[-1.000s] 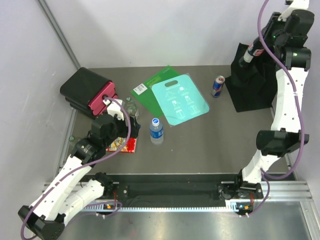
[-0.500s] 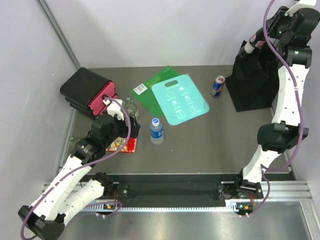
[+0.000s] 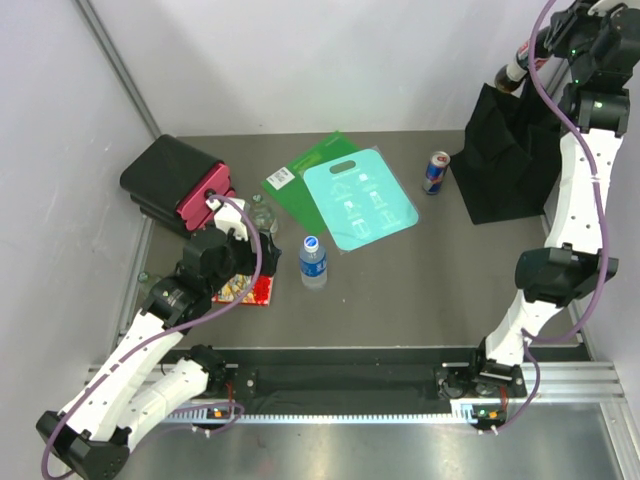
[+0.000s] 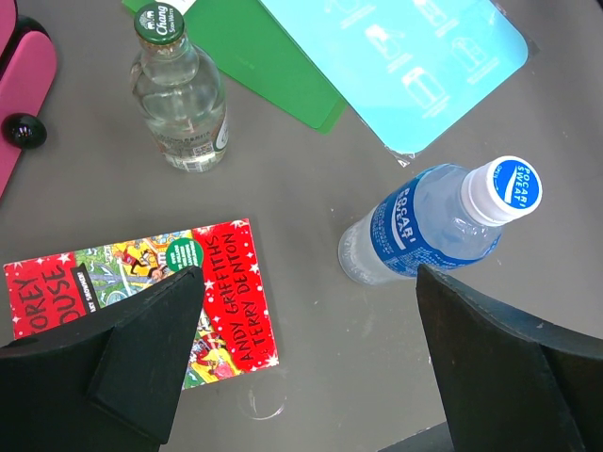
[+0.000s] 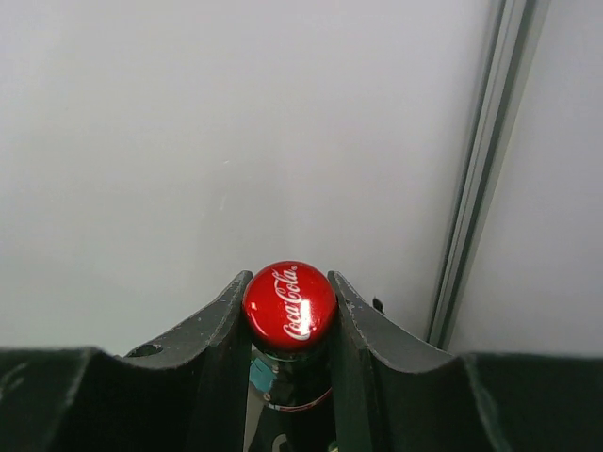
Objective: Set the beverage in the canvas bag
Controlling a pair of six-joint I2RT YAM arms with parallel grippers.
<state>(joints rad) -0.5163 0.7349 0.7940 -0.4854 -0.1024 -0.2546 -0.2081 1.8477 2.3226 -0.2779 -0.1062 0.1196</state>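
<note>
**Top view, read left to right.** A black hard case [image 3: 172, 182] with a magenta edge sits at the far left of the desk [image 3: 400, 290]. On its near side the left arm [image 3: 150, 330] reaches over a red-covered book [image 4: 141, 292] that lies flat. The left jaws are released and empty. In the wrist view their two black fingers [image 4: 141, 367] stand wide apart, with the book and a Pocari Sweat bottle [image 4: 429, 226] showing between them. This bottle stands upright, white cap on, just right of the book. Beyond the book, near the case, stands a clear glass bottle [image 4: 181, 94] with a green Chang cap.

**Middle.** A green sheet [image 3: 300, 170] lies flat, partly covered by a pale blue board [image 3: 362, 205] with a handle slot. A Red Bull can [image 3: 435, 172] stands upright to the right of the board and apart from it, just beside the canvas bag [image 3: 505, 165].

**Far right corner.** The bag stands with its soft sides up. Above it the right jaws are clenched on the neck of a Coca-Cola bottle [image 5: 289, 306], one finger [image 5: 212, 339] on either side of the red cap. From above, the bottle hangs neck uppermost at the bag's top edge. Whether its base is inside the opening cannot be told.
</note>
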